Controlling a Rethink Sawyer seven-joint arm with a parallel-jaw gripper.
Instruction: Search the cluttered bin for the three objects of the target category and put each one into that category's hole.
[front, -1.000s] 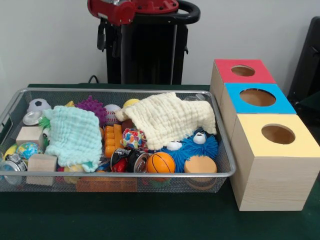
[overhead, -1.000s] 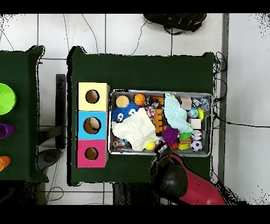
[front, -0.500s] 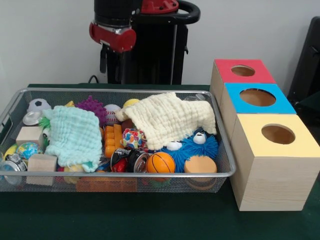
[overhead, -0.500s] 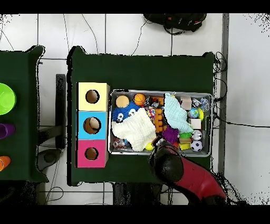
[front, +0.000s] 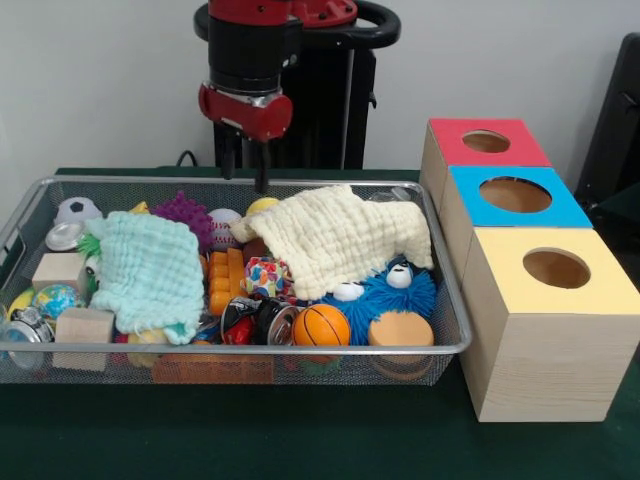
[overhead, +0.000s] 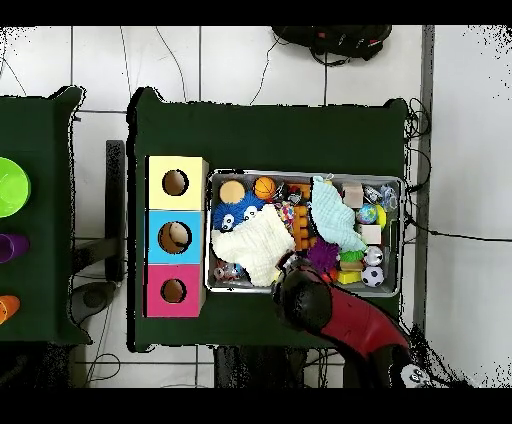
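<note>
Gripper (front: 247, 170): two dark fingers hang from the red wrist, parted by a narrow gap with nothing between them, above the far rim of the wire bin (front: 300, 349). Only the front view shows the fingers; in the overhead view the red and black arm (overhead: 335, 322) covers them and the bin edge nearest the base. Directly below the fingertips in the front view: a yellow ball (front: 262, 205) and a white ball with red marks (front: 223, 222), both partly tucked beside the cream cloth (front: 335, 235), which spreads below and to the right of the gripper. Just left of the tips: a purple spiky ball (front: 184, 213). Further left and lower: a mint cloth (front: 150, 270), a small soccer ball (front: 77, 210), two wooden blocks (front: 83, 330). Toward the camera from the gripper: orange toy bricks (front: 224, 280), a multicoloured ball (front: 265, 275), a mini basketball (front: 321, 325), a blue fuzzy toy with googly eyes (front: 385, 295), a round tan disc (front: 400, 331). Well to the right of the gripper, outside the bin: three wooden boxes touching in a row, red-topped (front: 484, 143), blue-topped (front: 515, 196), yellow-topped (front: 553, 270), each with one round hole. The overhead view alone shows an object lying inside the blue box's hole (overhead: 175, 237), unidentifiable. Which items form the target category cannot be told.
</note>
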